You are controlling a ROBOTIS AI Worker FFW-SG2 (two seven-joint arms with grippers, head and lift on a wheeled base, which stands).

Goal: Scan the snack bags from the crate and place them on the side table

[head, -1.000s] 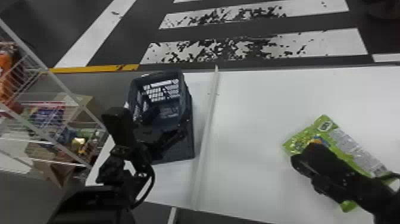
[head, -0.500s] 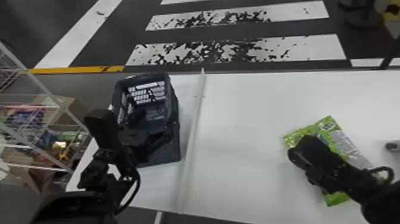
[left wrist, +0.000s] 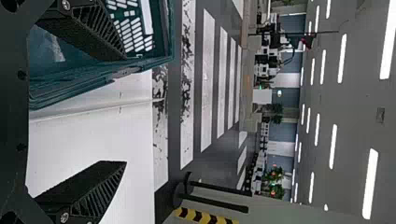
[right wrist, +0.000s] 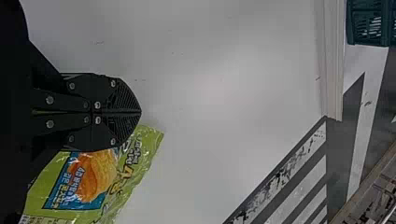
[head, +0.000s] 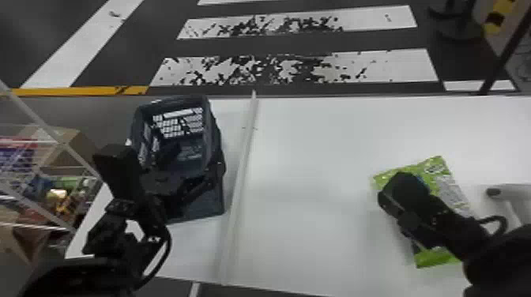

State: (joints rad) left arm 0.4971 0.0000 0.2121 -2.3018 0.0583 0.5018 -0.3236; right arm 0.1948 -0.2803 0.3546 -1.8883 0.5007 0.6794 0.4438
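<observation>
Snack bag [head: 434,252]: on the tabletop [head: 316,158], beneath the right gripper in the head view, set at a slant
Right arm: comes in low from the right edge, its wrist bulky over the bag; right gripper [head: 415,225]
Right fingers [right wrist: 125,95]: brought together, tips meeting in a blunt point, one overlapping the bag in the right wrist view
Left arm: rises from the lower left corner, bent at the wrist, a cable looping beside it; left gripper [head: 195,164] at the crate [head: 174,100]
Left fingers [left wrist: 93,30]: spread wide, black, ribbed, wedge-shaped, one seen against the crate
Bag surface: glossy crinkled film, green with a golden food picture
Crate: dark blue-green, stiff, latticed walls
Tabletop: smooth, white
Divider [head: 241,158]: pale, straight, narrow, between crate and bag
Pale device [head: 509,193]: rounded, dark-tipped, near the bag
</observation>
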